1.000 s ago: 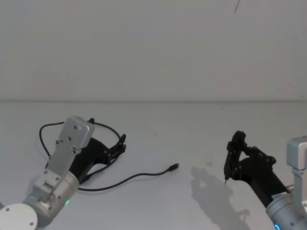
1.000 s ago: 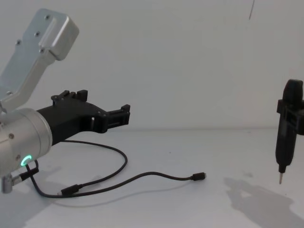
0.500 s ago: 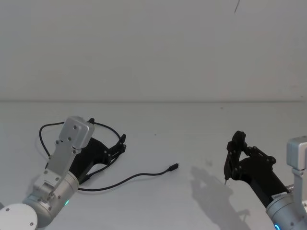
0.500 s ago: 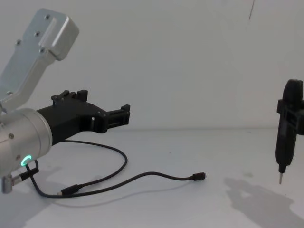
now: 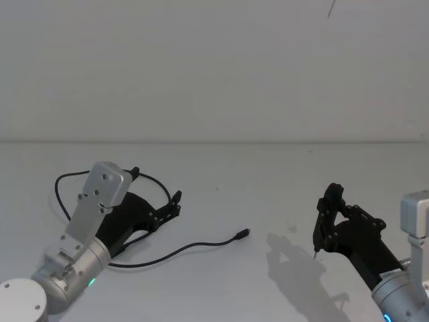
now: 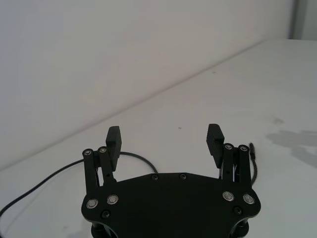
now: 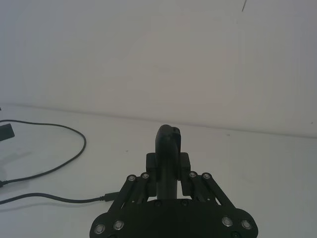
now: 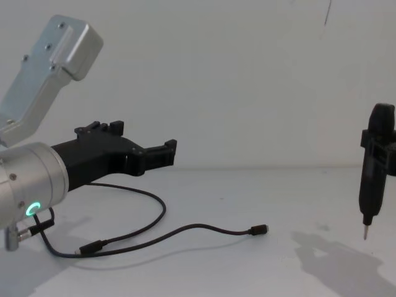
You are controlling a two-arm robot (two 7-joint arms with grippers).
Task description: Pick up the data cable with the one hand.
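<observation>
The data cable (image 5: 194, 245) is a thin black cord lying on the white table, with one small plug (image 5: 242, 233) near the middle. Its other part loops back behind my left arm. In the chest view the data cable (image 8: 204, 229) curves under my left gripper (image 8: 168, 151). That gripper is the one hand (image 5: 175, 203), black and blocky on a silver wrist. It hovers above the loop, open, with nothing between its fingers. The left wrist view shows the left gripper (image 6: 164, 139) wide apart, with the cord (image 6: 133, 154) beyond it.
My right gripper (image 5: 320, 231) at the right holds a slim black tool ending in a thin metal pin (image 8: 364, 232) pointing down above the table. A plain white wall stands behind. The white table (image 5: 281, 181) stretches between the two arms.
My left gripper has shifted slightly forward and to the right above the cable loop. The cable and the right arm have not moved.
</observation>
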